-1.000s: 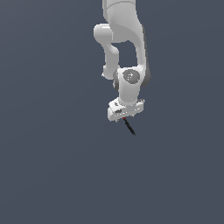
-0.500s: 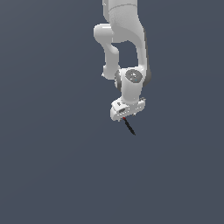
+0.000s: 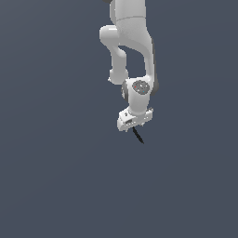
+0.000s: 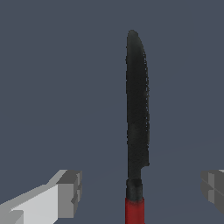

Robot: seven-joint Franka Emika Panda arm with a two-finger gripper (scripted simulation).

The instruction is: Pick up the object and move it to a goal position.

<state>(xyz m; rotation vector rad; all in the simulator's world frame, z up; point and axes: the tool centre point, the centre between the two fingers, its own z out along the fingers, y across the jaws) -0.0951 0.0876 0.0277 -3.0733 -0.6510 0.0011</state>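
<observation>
Wrist view shows the object [image 4: 137,105] as a long black blade-like stick with a red end at the near side, running straight away from my wrist between my two fingers. My fingers [image 4: 70,192] stand wide of it on either side, with clear gaps to the stick, so my gripper [image 4: 142,192] is open and holds nothing.

In the exterior view my arm [image 3: 132,56] reaches down over the plain grey desk [image 3: 56,176], and the gripper [image 3: 131,124] sits low, just above the object [image 3: 138,135], which shows as a thin dark sliver poking out from under the fingers toward the exterior view's right. It seems to lie flat on the desk, though its contact with the surface is too small to make out, as is its red end in this view.

I judge this to be the approach before the grasp: I am lined up over the stick and straddling it, but it is not yet picked up. Next I need to settle low enough that the finger pads flank the thin shaft, then close squarely across its width. Being so narrow, it could slip or twist if I close off-centre. No goal marker shows in either view, so I cannot tell where the carry must end.
</observation>
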